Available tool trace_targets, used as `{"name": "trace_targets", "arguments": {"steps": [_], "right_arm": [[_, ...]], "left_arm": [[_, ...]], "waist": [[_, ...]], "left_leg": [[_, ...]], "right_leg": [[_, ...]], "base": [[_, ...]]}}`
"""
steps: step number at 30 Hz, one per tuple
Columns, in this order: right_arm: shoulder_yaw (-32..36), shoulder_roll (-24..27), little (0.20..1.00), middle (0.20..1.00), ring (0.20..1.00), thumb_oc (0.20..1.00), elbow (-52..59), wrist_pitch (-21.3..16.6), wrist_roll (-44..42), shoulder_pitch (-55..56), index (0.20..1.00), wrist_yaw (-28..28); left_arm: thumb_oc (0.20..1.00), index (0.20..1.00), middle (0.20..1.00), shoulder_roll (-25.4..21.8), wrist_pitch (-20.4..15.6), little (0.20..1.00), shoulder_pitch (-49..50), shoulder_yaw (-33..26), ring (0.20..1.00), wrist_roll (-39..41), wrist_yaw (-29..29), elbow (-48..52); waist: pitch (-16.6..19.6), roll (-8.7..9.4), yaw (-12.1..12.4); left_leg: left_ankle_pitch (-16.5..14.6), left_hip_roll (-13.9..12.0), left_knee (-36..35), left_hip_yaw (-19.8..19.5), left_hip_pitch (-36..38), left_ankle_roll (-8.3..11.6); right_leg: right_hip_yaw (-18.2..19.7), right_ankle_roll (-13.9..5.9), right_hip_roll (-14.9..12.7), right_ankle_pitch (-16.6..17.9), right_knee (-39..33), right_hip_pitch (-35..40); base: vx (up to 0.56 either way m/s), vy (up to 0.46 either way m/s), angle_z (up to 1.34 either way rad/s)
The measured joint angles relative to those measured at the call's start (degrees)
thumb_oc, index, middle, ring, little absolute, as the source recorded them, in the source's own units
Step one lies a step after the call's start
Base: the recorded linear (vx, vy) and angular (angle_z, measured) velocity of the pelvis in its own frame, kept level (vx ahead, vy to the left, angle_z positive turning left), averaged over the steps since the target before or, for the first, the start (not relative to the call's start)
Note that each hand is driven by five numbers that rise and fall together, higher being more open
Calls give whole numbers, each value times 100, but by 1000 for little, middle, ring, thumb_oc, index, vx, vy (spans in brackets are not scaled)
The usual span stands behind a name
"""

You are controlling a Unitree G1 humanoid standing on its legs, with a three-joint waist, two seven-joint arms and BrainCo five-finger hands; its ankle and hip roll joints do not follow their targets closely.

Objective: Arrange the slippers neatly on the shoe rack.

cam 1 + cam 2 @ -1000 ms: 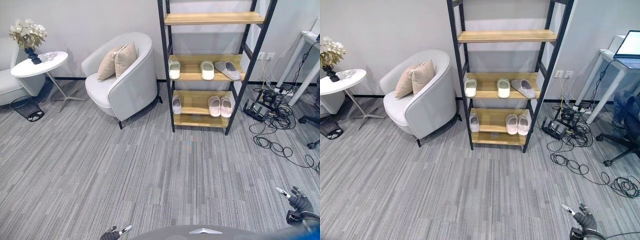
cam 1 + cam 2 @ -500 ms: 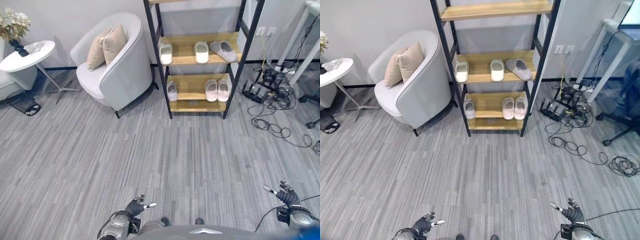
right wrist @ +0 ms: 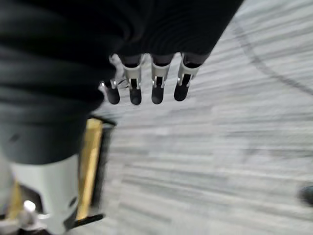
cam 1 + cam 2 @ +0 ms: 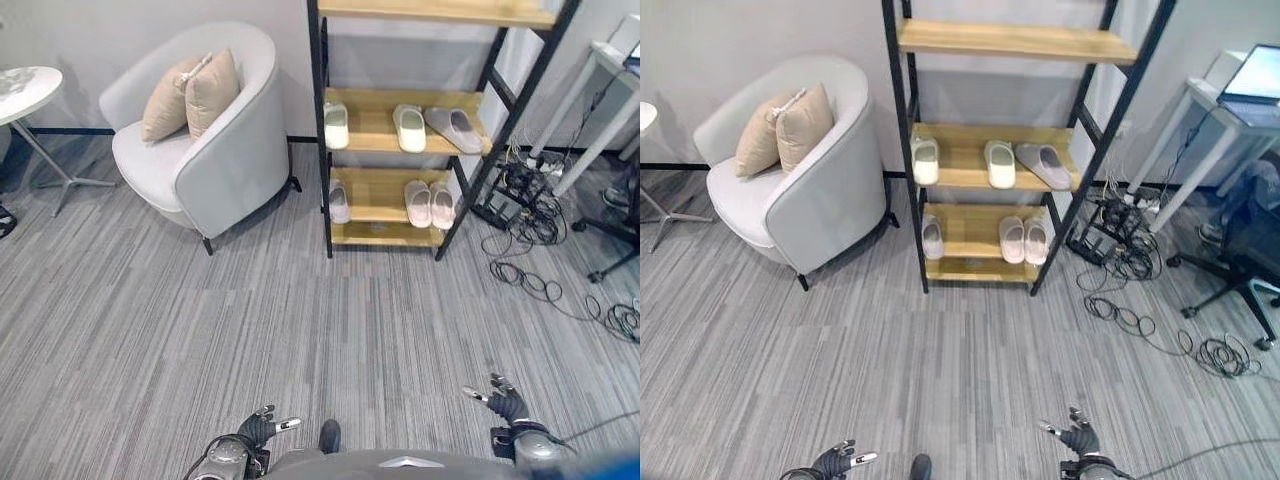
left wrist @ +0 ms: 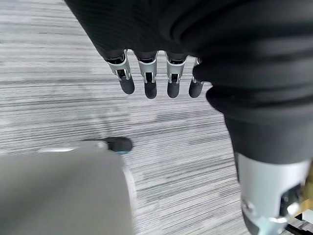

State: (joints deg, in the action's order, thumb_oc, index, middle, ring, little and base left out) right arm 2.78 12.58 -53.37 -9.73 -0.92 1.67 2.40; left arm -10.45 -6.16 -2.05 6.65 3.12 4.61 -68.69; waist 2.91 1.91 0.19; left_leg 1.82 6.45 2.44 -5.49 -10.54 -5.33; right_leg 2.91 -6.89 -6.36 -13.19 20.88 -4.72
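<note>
The shoe rack [image 4: 372, 132] has a black frame and wooden shelves and stands against the far wall. Its middle shelf holds two white slippers [image 4: 336, 125] [image 4: 408, 127] set apart, with a grey slipper [image 4: 455, 128] lying at an angle on the right. On the lower shelf a pale slipper [image 4: 339, 200] sits alone at the left and a pink pair [image 4: 430, 204] stands side by side at the right. My left hand [image 4: 258, 428] and right hand [image 4: 505, 403] hang low over the carpet, far from the rack. Both are open and empty, with straight fingers [image 5: 146, 78] [image 3: 156, 83].
A light armchair [image 4: 200, 160] with two beige cushions stands left of the rack, and a round white side table [image 4: 22, 88] is further left. Tangled cables [image 4: 540, 250] lie on the floor to the right of the rack, by a white desk [image 4: 1215, 110] and an office chair [image 4: 1250, 250].
The camera has swung, so the whole scene has shifted in the picture. Both hands now sit closer to the middle of the bottom edge. The slippers on the rack lie as before.
</note>
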Motion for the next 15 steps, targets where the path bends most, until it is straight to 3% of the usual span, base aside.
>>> {"name": "trace_targets", "arguments": {"steps": [1, 2, 3, 8, 9, 10, 13, 15], "right_arm": [[-9, -36, 1000, 1000, 1000, 1000, 92, 0, 5, -197, 1000, -4], [-27, -50, 1000, 1000, 1000, 1000, 151, -5, 5, -231, 1000, -10], [-39, -63, 1000, 1000, 1000, 1000, 202, -29, 6, -286, 1000, -11], [-132, -68, 1000, 1000, 1000, 1000, 186, -60, 14, -352, 1000, -12], [-132, -67, 1000, 1000, 1000, 1000, 154, -60, 15, -345, 1000, -13], [-122, -67, 1000, 1000, 1000, 1000, 130, -58, 23, -276, 1000, -22], [-108, -64, 1000, 1000, 1000, 1000, 93, -52, 50, -30, 1000, -42], [-78, -66, 1000, 1000, 1000, 1000, 49, -48, 54, 149, 1000, -52]], "left_arm": [[1000, 1000, 1000, 15, 13, 1000, -169, 19, 1000, 0, -27, 49], [1000, 1000, 1000, 33, 20, 1000, -151, 55, 1000, -1, -56, 121], [1000, 1000, 1000, 12, 20, 1000, -154, 58, 1000, -1, -82, 168], [1000, 1000, 1000, 86, -74, 1000, -171, 237, 1000, -35, -133, 102], [1000, 1000, 1000, 100, -77, 1000, -181, 238, 1000, -40, -137, 66], [1000, 1000, 1000, 178, -76, 1000, -129, 233, 1000, -53, -150, -202], [1000, 1000, 1000, 250, -75, 1000, 3, 294, 1000, -208, -176, -490], [1000, 1000, 1000, 176, -86, 1000, 47, 272, 1000, -261, -237, -584]], "waist": [[24, -22, 34], [53, -19, 81], [75, -16, 97], [117, 60, 5], [112, 49, -18], [99, 23, -92], [81, 51, -294], [111, 152, -447]], "left_leg": [[-65, -13, 15, 58, 14, -90], [-102, -18, -28, 154, 52, -142], [-110, -11, -25, 196, 73, -154], [-253, -94, -73, 246, 264, -105], [-294, -118, -74, 243, 273, -88], [-372, -186, -72, 174, 300, -62], [-480, -255, -169, 75, 445, 33], [-528, -274, -205, -71, 541, 262]], "right_leg": [[-363, -81, -194, 46, 348, -236], [-785, -39, -430, 76, 443, -324], [-906, -45, -558, 100, 403, -365], [-883, -102, -747, 241, -540, -546], [-863, -82, -758, 314, -684, -597], [-610, -181, -734, 628, -1175, -728], [-53, -210, -717, 1136, -1734, -962], [99, -158, -679, 1464, -2113, -995]], "base": [[161, 72, -37], [176, 61, -41], [168, 41, -28], [184, -46, -12], [227, -97, -15], [235, -120, 1], [236, -142, 16], [252, -210, 47]]}}
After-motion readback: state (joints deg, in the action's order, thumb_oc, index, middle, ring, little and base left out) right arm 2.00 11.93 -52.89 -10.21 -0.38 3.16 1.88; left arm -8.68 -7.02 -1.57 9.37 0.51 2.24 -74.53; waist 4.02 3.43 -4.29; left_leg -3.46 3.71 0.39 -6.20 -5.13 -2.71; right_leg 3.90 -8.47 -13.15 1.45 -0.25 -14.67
